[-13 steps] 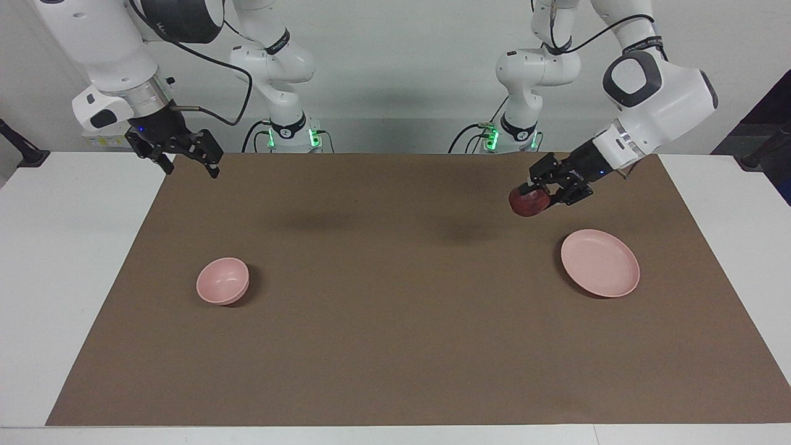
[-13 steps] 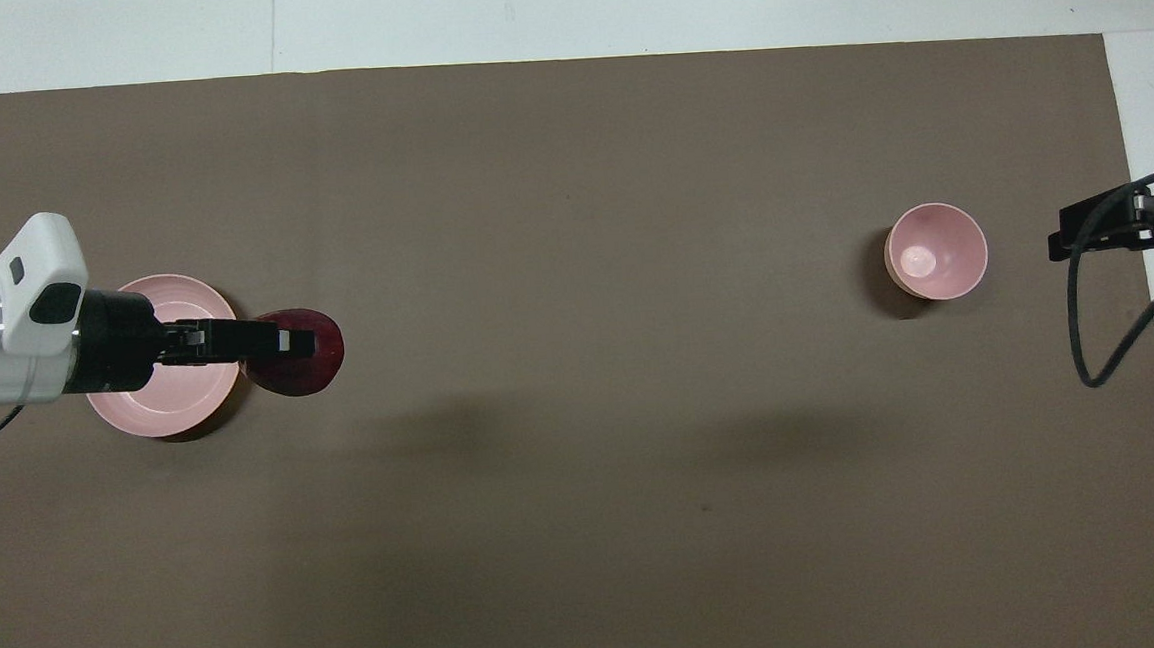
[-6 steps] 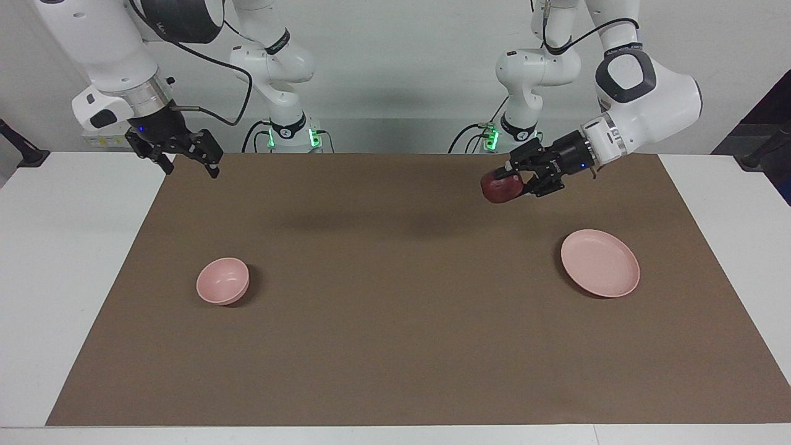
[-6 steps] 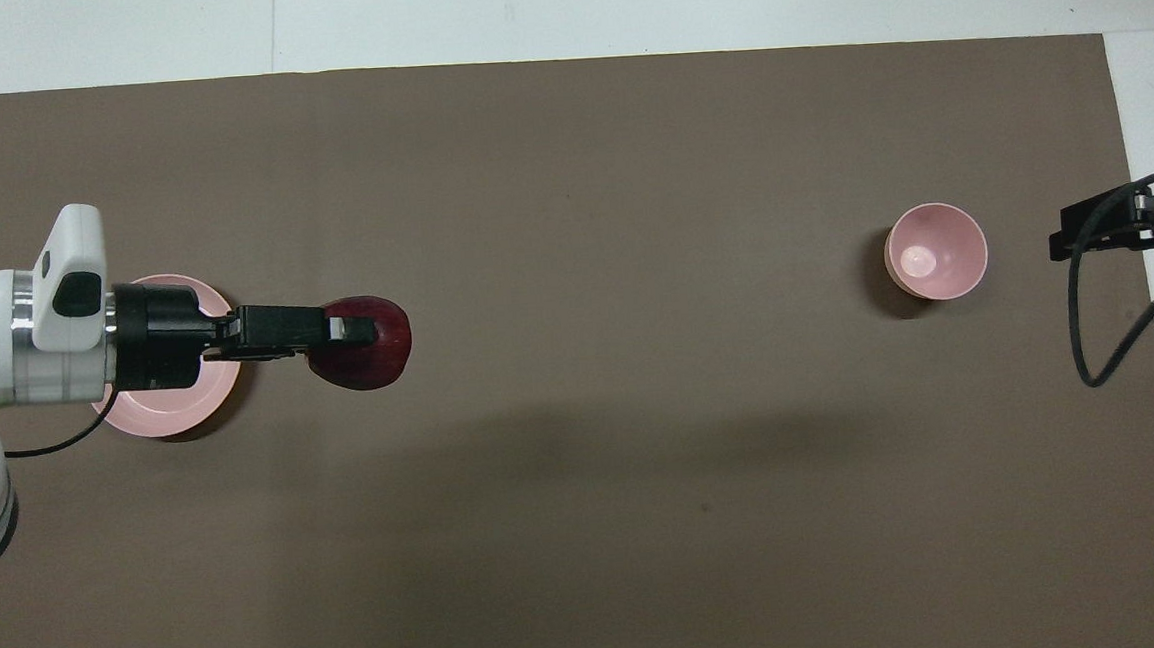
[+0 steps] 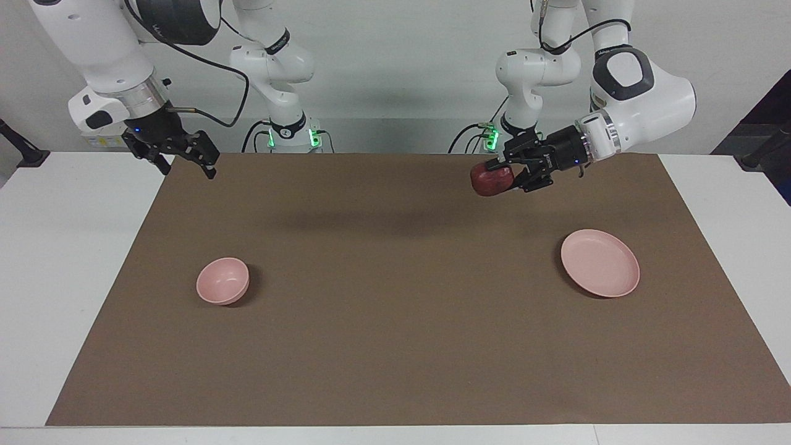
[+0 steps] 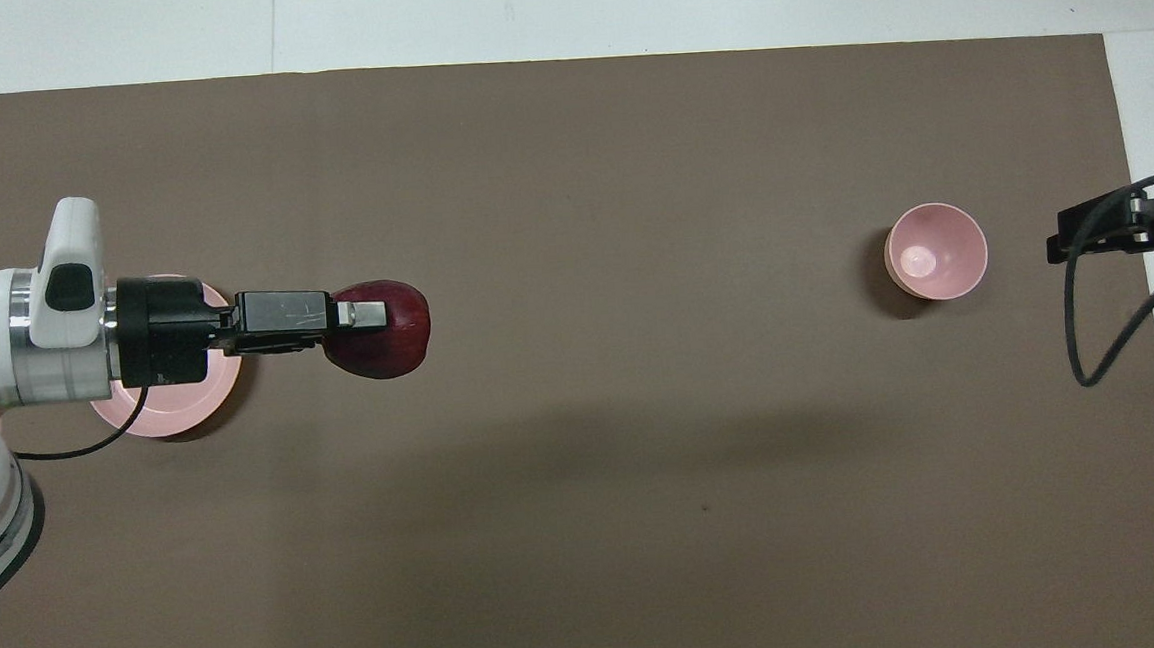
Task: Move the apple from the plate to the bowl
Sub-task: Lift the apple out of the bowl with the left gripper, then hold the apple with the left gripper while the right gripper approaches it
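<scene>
Counting gives one apple, one plate and one bowl. The round apple shows no clear long axis. It sits at the tip of the left gripper, clamped between its fingers, raised over the brown mat beside the plate. The right gripper waits with fingers apart.

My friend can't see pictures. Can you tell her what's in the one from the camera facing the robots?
The left gripper holds a dark red apple in the air above the brown mat. The pink plate sits bare at the left arm's end, the small pink bowl at the right arm's end, where the right gripper waits, open.
</scene>
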Robot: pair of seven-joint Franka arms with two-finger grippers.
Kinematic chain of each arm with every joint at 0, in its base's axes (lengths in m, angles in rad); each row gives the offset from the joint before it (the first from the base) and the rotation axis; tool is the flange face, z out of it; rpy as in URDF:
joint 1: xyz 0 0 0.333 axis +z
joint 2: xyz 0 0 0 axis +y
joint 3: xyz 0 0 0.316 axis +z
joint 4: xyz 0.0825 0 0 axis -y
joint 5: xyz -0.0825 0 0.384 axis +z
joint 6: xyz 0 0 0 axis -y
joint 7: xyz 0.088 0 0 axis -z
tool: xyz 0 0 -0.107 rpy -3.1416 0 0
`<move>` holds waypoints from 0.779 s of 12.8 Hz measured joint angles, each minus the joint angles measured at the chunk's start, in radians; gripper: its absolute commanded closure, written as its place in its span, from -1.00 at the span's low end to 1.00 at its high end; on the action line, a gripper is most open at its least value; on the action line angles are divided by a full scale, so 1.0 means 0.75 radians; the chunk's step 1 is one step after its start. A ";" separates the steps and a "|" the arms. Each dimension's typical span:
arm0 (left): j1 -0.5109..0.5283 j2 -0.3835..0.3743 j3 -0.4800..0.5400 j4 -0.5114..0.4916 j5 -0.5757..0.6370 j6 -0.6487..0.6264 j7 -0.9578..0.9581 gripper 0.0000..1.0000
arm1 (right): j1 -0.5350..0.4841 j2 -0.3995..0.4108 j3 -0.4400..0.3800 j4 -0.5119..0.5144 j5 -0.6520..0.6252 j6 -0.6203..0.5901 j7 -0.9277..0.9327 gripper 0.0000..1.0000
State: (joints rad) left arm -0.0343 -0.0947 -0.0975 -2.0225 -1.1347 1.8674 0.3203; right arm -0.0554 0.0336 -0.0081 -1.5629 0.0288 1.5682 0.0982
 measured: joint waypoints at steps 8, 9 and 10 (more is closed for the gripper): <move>0.000 0.000 -0.003 -0.002 -0.015 0.000 0.000 1.00 | 0.084 0.031 0.011 -0.241 0.419 0.005 0.546 -1.00; 0.000 0.000 -0.003 -0.002 -0.018 0.000 0.000 1.00 | 0.096 0.048 0.013 -0.262 0.516 0.006 0.591 -1.00; 0.000 0.000 -0.003 -0.002 -0.018 0.000 0.000 1.00 | 0.103 0.066 0.013 -0.279 0.604 0.010 0.632 -1.00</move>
State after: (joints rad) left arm -0.0341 -0.0948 -0.0996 -2.0239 -1.1483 1.8674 0.3203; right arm 0.0219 0.0834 0.0017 -1.7723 0.4820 1.5760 0.5720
